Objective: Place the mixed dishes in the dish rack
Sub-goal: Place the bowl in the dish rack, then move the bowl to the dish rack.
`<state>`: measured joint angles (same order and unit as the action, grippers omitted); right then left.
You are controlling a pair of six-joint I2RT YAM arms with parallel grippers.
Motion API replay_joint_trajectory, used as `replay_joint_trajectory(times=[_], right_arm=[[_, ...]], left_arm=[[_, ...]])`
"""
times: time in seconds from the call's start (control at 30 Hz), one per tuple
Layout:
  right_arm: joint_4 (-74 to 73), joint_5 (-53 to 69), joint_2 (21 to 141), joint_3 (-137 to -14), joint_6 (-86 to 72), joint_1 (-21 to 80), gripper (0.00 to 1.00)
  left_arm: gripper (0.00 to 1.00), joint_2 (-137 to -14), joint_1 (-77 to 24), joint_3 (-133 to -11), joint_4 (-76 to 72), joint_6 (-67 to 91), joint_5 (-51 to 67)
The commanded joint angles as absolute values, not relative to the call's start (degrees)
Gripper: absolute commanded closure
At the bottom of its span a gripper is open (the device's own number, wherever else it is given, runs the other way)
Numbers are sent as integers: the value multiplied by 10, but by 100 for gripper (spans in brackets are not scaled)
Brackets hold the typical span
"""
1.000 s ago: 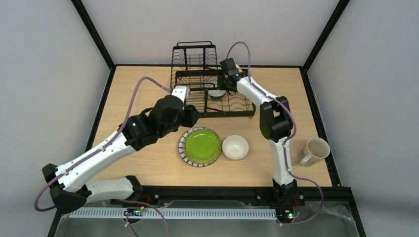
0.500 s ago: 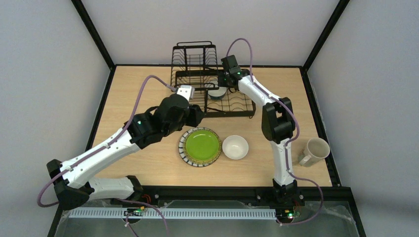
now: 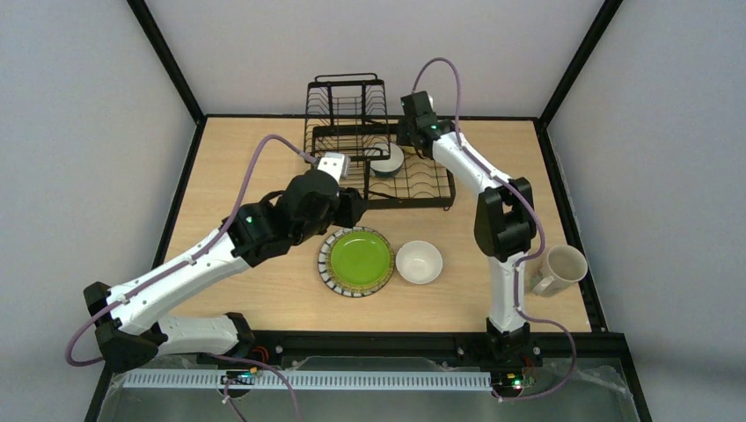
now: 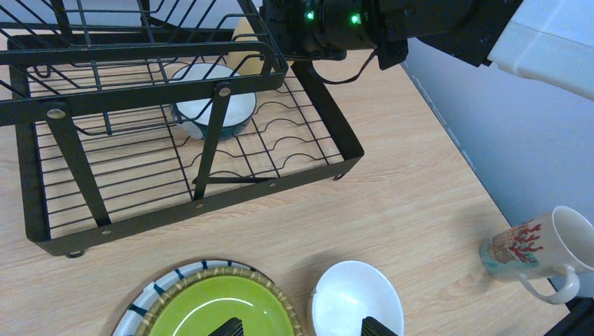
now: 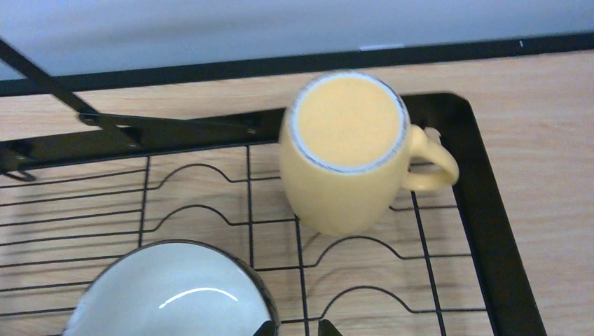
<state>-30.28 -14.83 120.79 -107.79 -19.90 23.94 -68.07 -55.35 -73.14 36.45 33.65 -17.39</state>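
Since the frame 1 second earlier, the right arm [image 3: 497, 220] has drawn its wrist back from above the blue-outside bowl [image 3: 387, 159] toward the far right corner of the dish rack [image 4: 210, 199], so the overhead view now shows the bowl uncovered. The left arm [image 3: 255, 230] has shifted slightly toward the green plate [image 3: 356, 260].

Dish count: 6 items, made up of 2 plates, 2 bowls and 2 mugs.

Loaded in the 1 rack, 2 items:
- 1 blue-outside bowl, opening up, white inside, on the flat lower tray beside a leg of the raised tier
- 1 yellow mug [image 5: 347, 164], on the same tray at its far right corner, handle toward the right rim; bowl and mug stand near each other but apart

On the table [image 3: 281, 299], 4 items:
- 1 green plate stacked on 1 white plate with a blue-striped rim, in front of the rack
- 1 white bowl [image 3: 419, 262], just beside the plates on their right
- 1 cream mug [image 3: 559, 268] with a red pattern on its side, well apart at the right table edge

Grippers, 2:
- left gripper [image 4: 301, 325]: fingers spread wide, holding nothing, above the adjoining edges of the plates and the white bowl
- right gripper [image 5: 297, 327]: fingers at a narrow gap with nothing between them, above the tray wires between the blue-outside bowl and the yellow mug
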Motion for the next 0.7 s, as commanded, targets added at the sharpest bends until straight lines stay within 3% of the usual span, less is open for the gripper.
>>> replay_joint_trajectory(times=[0.0, 0.07, 0.33, 0.67], right_arm=[[-303, -162, 1206, -1053, -208, 222, 75], [-304, -161, 1216, -1053, -208, 219, 84], [-290, -142, 1246, -1051, -209, 211, 94], [-282, -88, 1284, -1067, -217, 210, 100]], left_arm=[[3, -681, -560, -743, 375, 338, -186], [3, -680, -560, -743, 378, 337, -187], [3, -676, -559, -744, 395, 332, -190], [3, -676, -560, -744, 406, 327, -193]])
